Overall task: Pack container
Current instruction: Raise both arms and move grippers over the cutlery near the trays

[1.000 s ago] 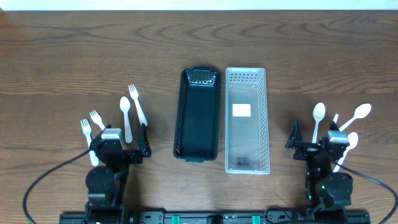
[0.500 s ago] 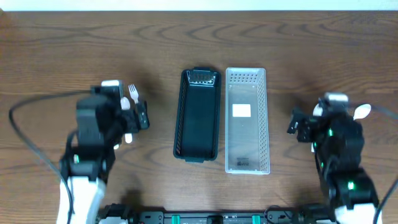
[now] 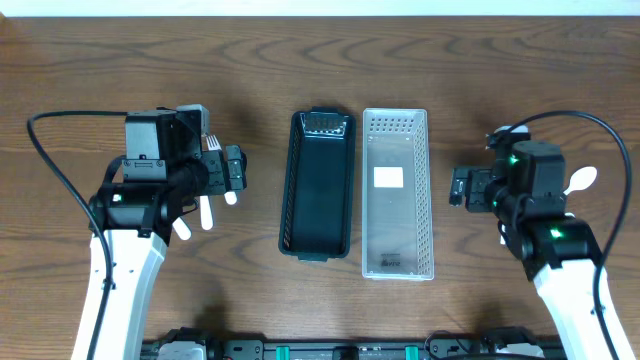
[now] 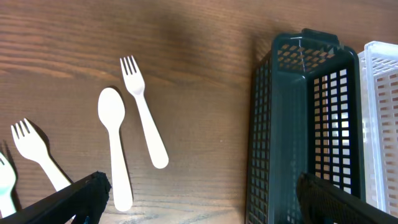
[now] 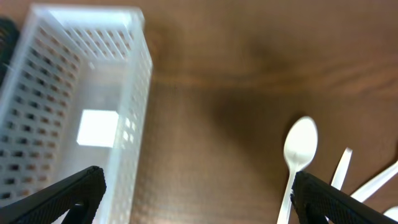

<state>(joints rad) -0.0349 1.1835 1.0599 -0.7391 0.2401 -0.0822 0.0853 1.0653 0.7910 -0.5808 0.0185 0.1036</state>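
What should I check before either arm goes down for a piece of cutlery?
1. Left gripper open and empty: ok.
2. Right gripper open and empty: ok.
3. Black basket holds no cutlery: ok.
4. White basket holds no cutlery, only a label: ok.
5. Fork and left spoon lie apart, not overlapping: ok.
6. Right spoon clear of its neighbours: cannot tell, the wrist view is blurred.
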